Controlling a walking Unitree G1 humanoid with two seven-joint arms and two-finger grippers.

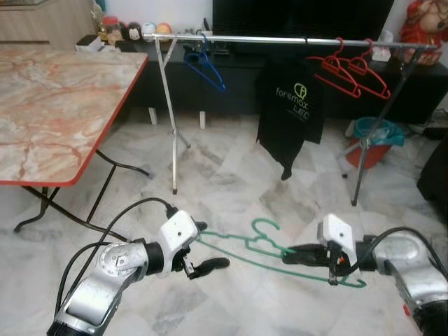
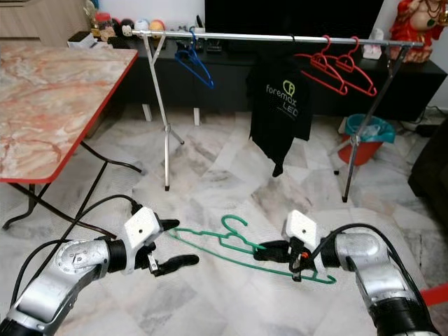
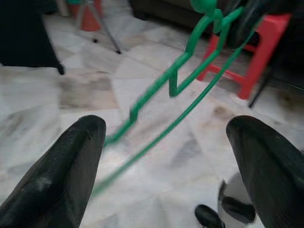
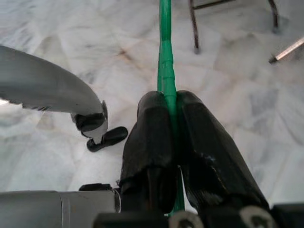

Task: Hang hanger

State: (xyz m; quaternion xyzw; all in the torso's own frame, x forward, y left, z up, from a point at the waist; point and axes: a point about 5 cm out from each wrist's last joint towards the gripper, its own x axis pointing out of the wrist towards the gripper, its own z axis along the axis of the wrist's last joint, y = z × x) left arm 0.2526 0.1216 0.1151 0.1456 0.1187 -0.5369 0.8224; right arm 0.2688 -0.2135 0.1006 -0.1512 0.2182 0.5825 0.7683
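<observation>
Red-edged marble-top desk (image 1: 49,105) sits far left, its edge close to the silver clothes rail (image 1: 280,40). The left gripper (image 1: 199,246) has its jaws spread wide with nothing in them, and the thin green plastic hanger (image 1: 259,246) has its tip running just beside them. The right gripper (image 1: 299,256) has its jaws clamped tight on the hanger's bar. On the rail: blue hanger (image 1: 205,64), black t-shirt (image 1: 289,112), two red hangers (image 1: 350,70). There's open marble floor (image 1: 231,175) between the grippers and the rail.

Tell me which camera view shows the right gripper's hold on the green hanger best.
The right wrist view: the right gripper has its jaws shut flat on the green hanger. Both eye views show the whole hanger from above but the grip is small. The left wrist view shows the hanger's far end, blurred.
</observation>
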